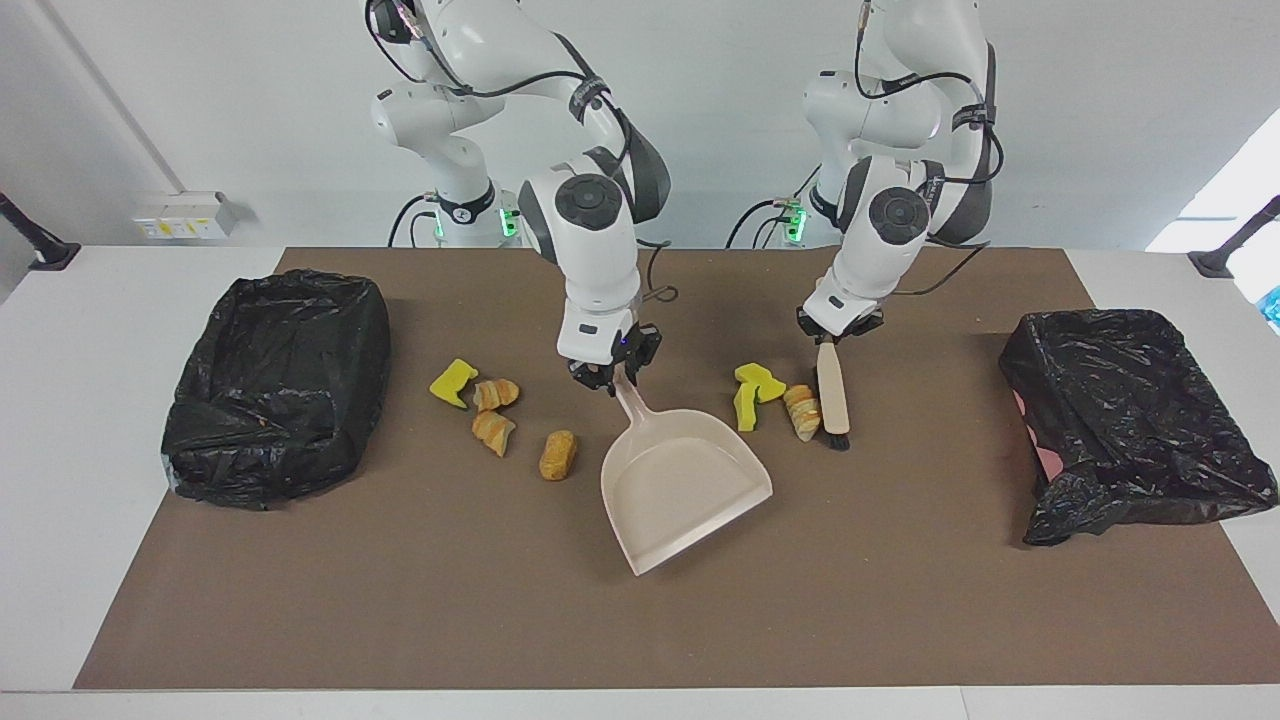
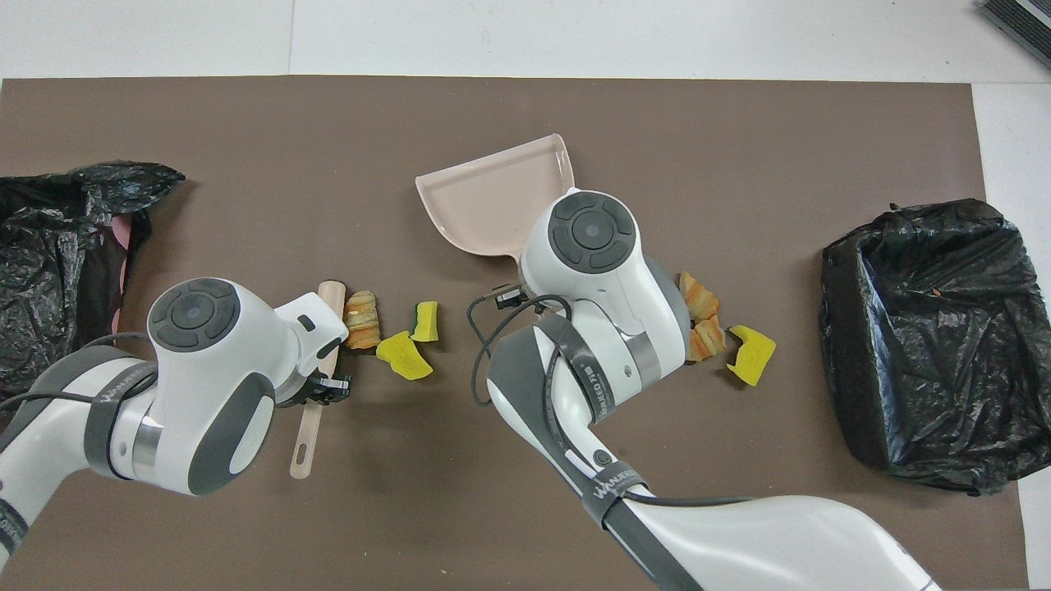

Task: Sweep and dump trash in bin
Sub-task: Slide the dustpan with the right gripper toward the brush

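- A robotics lab: two white jointed robot arms (image 1: 600,230) mounted at a white surface (image 1: 100,330).
- Bare white walls, a flat brown mat (image 1: 640,600), a wall-mounted socket box (image 1: 185,213).

One bread lump (image 1: 557,455) probably arm-hidden overhead.

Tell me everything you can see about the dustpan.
The dustpan is pale beige, plastic-looking, with a flat scoop, low side walls, an open front edge and a slim handle. It is empty. The right gripper is shut on the handle. The scoop lies over the middle of the brown mat, turned at an angle, its open edge pointing away from the robots and slightly toward the left arm's end. It does not rest flat: its handle end is lifted. No trash touches it.
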Robot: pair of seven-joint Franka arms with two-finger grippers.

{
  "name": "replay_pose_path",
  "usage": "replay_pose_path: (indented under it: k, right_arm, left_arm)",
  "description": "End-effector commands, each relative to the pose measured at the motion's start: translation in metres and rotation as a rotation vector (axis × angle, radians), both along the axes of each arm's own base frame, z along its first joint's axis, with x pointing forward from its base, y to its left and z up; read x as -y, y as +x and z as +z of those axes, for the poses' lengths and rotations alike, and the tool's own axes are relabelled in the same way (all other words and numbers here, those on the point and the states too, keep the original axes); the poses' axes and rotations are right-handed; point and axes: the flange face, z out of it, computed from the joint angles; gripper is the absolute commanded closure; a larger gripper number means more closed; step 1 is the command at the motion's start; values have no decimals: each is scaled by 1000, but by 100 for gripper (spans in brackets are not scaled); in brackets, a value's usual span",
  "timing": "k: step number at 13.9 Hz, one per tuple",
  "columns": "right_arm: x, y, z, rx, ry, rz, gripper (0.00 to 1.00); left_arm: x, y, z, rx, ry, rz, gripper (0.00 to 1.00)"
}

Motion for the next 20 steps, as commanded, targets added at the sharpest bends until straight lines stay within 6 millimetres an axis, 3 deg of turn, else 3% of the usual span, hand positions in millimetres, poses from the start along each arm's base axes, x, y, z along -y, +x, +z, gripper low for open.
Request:
replay_pose_path:
  k: [1,3,5,10,13,20]
  right_arm:
    - [34,-39,0,-2,-40,236,100]
    - [40,-43,-2,-15,-59,511,100]
    - [43,-48,-3,-46,-70,666,100]
    - [44,-67,-10,-67,-107,715,100]
    - [21,-79,-32,-87,-136,761,100]
    - [0,-81,-49,-62,-136,746,100]
  left_arm:
    - [-1,-10,-2,9,-30,21,100]
    - [-1,-11,-2,11,-33,25,100]
    - [0,-12,-3,10,-42,31,100]
    - [1,-13,-3,11,-44,27,100]
    - [9,-14,-3,14,-57,21,100]
    - [36,-21,0,25,-106,7,100]
